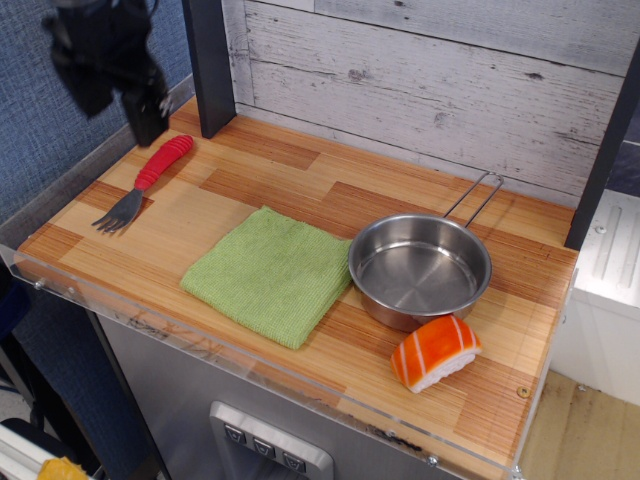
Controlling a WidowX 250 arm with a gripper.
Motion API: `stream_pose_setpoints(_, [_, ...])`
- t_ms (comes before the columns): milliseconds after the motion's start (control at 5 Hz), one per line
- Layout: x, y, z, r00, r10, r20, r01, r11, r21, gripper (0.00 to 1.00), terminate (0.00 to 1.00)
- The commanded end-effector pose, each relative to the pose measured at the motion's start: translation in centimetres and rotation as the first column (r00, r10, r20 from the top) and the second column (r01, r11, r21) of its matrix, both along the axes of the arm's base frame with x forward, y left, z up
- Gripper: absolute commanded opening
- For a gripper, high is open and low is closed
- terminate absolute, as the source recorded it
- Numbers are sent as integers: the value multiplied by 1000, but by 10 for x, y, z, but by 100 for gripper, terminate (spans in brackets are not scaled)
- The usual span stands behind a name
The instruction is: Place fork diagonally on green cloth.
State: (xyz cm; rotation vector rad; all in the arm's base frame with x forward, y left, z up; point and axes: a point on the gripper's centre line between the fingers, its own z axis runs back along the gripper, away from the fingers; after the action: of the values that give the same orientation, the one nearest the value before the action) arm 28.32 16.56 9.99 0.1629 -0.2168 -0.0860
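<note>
The fork [145, 182] lies on the wooden table at the far left, its red ribbed handle pointing back and its grey tines toward the front. The green cloth [270, 272] lies flat in the middle of the table, to the right of the fork and apart from it. My gripper [150, 122] hangs in the air above and just behind the fork's handle end. It is black and blurred; I cannot tell how its jaws stand. It holds nothing that I can see.
A steel pan [420, 268] with a wire handle stands right of the cloth, touching its corner. A piece of salmon sushi [434, 351] lies in front of the pan. A dark post [208, 65] stands at the back left. A plank wall closes the back.
</note>
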Motion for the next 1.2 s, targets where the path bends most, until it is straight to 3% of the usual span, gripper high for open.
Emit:
stream_pose_setpoints(0, [14, 24, -17, 998, 63, -1, -63, 998, 9, 100, 0])
stream_pose_setpoints(600, [35, 38, -58, 992, 100, -80, -99, 995, 13, 100, 0])
stream_pose_setpoints(1000, [41, 36, -71, 991, 96, -96, -95, 995, 12, 100, 0])
